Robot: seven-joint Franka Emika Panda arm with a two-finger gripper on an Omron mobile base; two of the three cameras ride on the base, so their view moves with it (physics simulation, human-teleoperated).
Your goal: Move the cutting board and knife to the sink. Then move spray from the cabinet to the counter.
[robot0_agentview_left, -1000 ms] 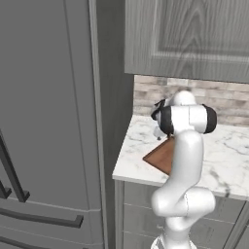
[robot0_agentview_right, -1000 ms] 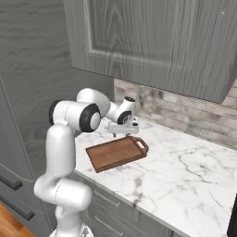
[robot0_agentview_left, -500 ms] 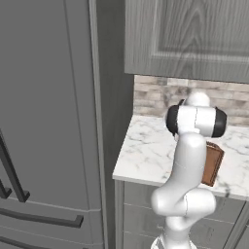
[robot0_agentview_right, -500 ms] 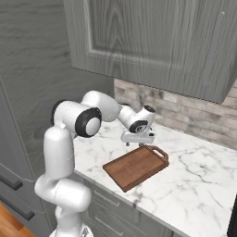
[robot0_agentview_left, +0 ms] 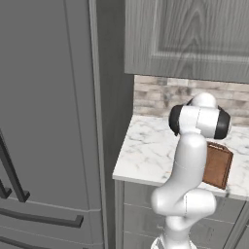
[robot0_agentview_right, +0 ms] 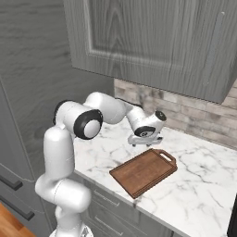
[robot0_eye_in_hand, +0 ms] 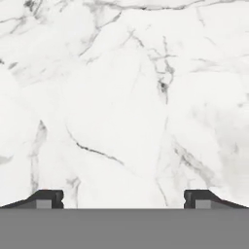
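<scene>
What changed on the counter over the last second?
The cutting board slid along the counter to the robot's right, away from the tall grey unit. The gripper swept that way with it, and now hangs above bare marble just behind the board, fingers wide apart. The cabinet stayed shut.

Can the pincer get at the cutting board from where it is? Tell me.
Probably yes. The pincer hovers open over the bare counter, right beside the cutting board, near its handle end. Nothing stands between them; the board's top lies uncovered.

The marble counter carries the board, lying flat just beside and below the claw.
</scene>
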